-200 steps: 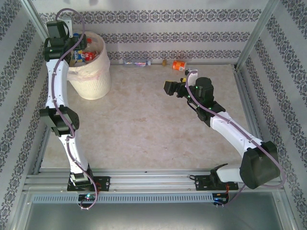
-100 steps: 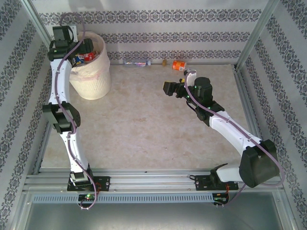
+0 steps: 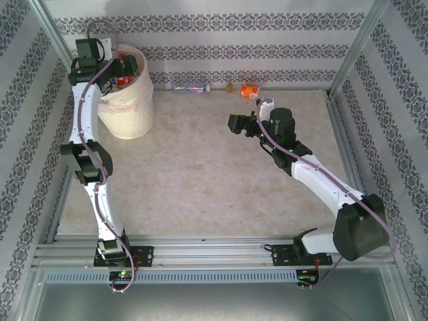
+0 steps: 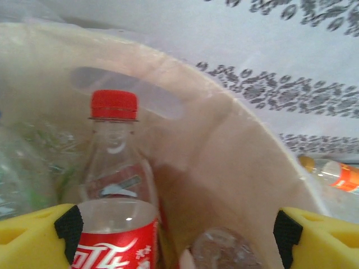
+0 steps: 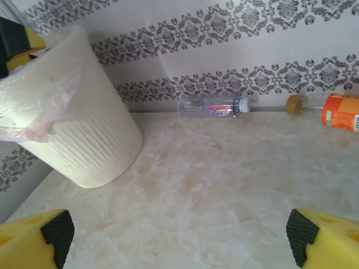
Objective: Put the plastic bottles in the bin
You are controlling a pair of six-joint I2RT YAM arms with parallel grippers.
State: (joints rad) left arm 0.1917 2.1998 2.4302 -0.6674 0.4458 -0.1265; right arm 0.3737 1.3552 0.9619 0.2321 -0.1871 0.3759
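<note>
Left arm's wrist has crept a bit further over the round cream-white plastic bin (image 3: 130,110) since a second ago, right arm parked as it was.
From above: left arm stands tall with its elbow bent, left claw (image 3: 124,67) hanging over the bin in the far left corner. The right arm reaches mid-table, right claw (image 3: 237,124) pointing left. By the back wall lie a clear bottle with a pinkish label (image 3: 190,87) and an orange-labelled bottle (image 3: 249,90). Left wrist cam: yellow fingers (image 4: 33,235) spread wide, gripping nothing, and a red-capped clear bottle with a red label (image 4: 115,168) stands inside the bin beside one pad. Right wrist cam: jaws wide and empty, high over the beige table (image 5: 196,185), bin to the left, both wall bottles ahead.
</note>
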